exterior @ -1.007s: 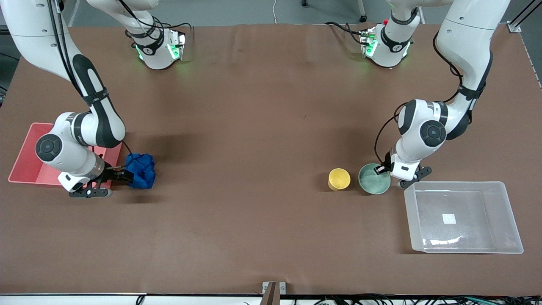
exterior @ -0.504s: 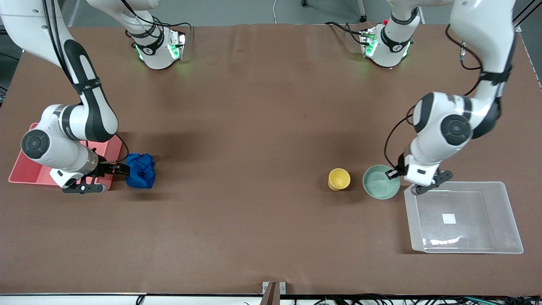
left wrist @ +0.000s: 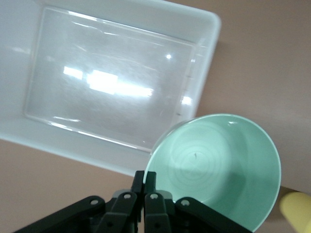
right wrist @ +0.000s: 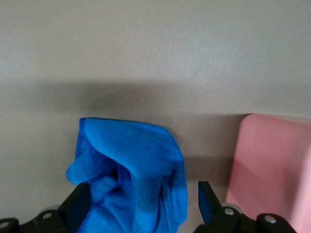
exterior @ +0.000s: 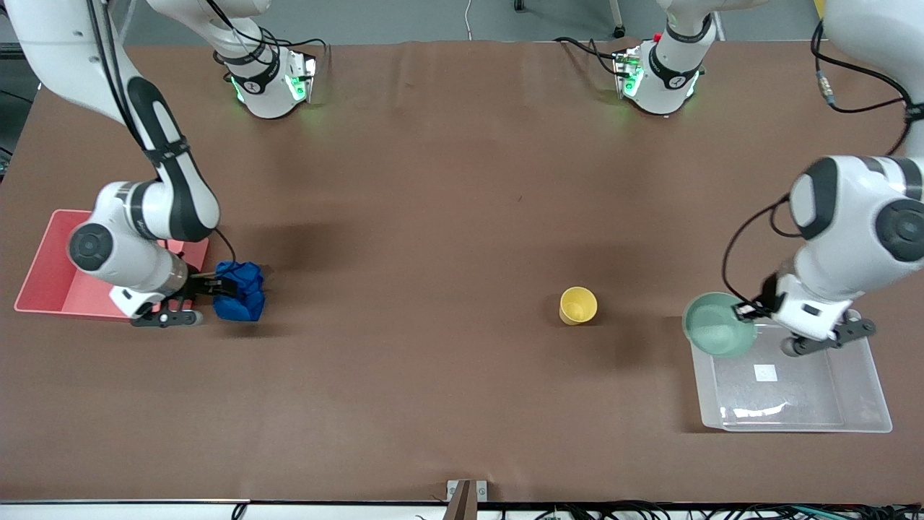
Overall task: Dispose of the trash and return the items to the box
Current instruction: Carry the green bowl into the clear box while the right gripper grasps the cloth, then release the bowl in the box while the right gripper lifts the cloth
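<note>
My left gripper (exterior: 747,312) is shut on the rim of the mint-green bowl (exterior: 719,334) and holds it in the air over the corner of the clear box (exterior: 808,399) nearest the yellow cup. The left wrist view shows the gripper (left wrist: 149,177) pinching the bowl's (left wrist: 218,170) rim above the box (left wrist: 112,87). The yellow cup (exterior: 578,305) stands on the table. My right gripper (exterior: 215,289) is open, its fingers on either side of the blue wad (exterior: 240,290), which lies on the table. In the right wrist view the wad (right wrist: 131,170) sits between the fingers (right wrist: 77,206).
The pink bin (exterior: 43,289) lies at the right arm's end of the table, right beside the wad and under the right arm's wrist; it also shows in the right wrist view (right wrist: 272,165). The box has a white label (exterior: 765,373) on its floor.
My left gripper has lifted the green bowl off the table beside the cup and carried it over the box's corner. My right gripper shifted slightly at the wad; the wad stayed.
</note>
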Motion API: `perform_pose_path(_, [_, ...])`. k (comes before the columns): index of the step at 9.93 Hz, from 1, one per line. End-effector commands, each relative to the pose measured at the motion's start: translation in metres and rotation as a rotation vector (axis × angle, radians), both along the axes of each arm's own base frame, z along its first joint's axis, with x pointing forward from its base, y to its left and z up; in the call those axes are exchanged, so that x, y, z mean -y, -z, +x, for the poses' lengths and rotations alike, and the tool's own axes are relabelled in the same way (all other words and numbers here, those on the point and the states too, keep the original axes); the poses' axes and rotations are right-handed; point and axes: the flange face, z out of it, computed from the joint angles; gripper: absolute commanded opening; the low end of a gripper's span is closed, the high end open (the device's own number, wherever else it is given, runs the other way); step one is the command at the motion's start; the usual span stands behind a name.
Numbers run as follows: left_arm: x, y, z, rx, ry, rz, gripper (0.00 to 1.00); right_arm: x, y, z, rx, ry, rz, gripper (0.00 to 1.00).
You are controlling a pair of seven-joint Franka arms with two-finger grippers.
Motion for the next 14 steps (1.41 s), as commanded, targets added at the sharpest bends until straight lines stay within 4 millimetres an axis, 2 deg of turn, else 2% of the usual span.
perform_pose_path(1, [-0.047, 0.046, 0.021, -0.042, 0.078, -0.005, 0.0, -0.001, 0.015, -0.003, -0.007, 0.015, -0.003, 0.89])
perform_pose_path(2, [-0.065, 0.062, 0.03, -0.047, 0.1, -0.012, 0.0, -0.002, 0.017, -0.004, -0.01, 0.01, -0.003, 0.42])
perform_pose_path(3, [-0.08, 0.075, 0.038, -0.048, 0.111, -0.019, 0.0, -0.004, 0.018, -0.004, -0.017, 0.007, -0.003, 0.11])
perform_pose_path(4, [-0.083, 0.086, 0.048, -0.045, 0.125, -0.023, 0.0, -0.01, 0.017, -0.005, -0.024, -0.002, -0.003, 0.05])
perform_pose_path(6, [-0.085, 0.118, 0.052, -0.053, 0.154, -0.029, 0.0, -0.011, 0.012, -0.006, -0.037, -0.001, -0.002, 0.02])
perform_pose_path(7, [-0.086, 0.139, 0.051, -0.067, 0.151, -0.036, 0.01, -0.011, -0.01, -0.003, -0.031, -0.001, -0.001, 0.01])
perform_pose_path(8, [-0.095, 0.155, 0.048, -0.079, 0.137, -0.045, 0.05, -0.01, -0.04, 0.0, -0.025, 0.0, 0.001, 0.01])
perform_pose_path(9, [-0.092, 0.16, 0.048, -0.086, 0.129, -0.048, 0.17, -0.005, -0.083, 0.004, -0.027, 0.01, 0.003, 0.01])
perform_pose_path(10, [-0.091, 0.159, 0.048, -0.085, 0.126, -0.047, 0.48, 0.002, -0.126, 0.007, -0.045, 0.018, 0.005, 0.01])
perform_pose_path(11, [-0.091, 0.153, 0.049, -0.076, 0.127, -0.046, 0.99, 0.019, -0.164, 0.007, -0.057, 0.037, 0.007, 0.01])
perform_pose_path(12, [-0.085, 0.138, 0.053, -0.056, 0.138, -0.043, 1.0, 0.042, -0.193, 0.002, -0.062, 0.063, 0.011, 0.01])
perform_pose_path(13, [-0.081, 0.11, 0.055, -0.028, 0.142, -0.034, 1.0, 0.061, -0.211, -0.006, -0.045, 0.049, 0.016, 0.01])
perform_pose_path(14, [-0.063, 0.083, 0.055, -0.011, 0.159, -0.032, 1.0, 0.091, -0.214, -0.014, -0.046, 0.037, 0.024, 0.01])
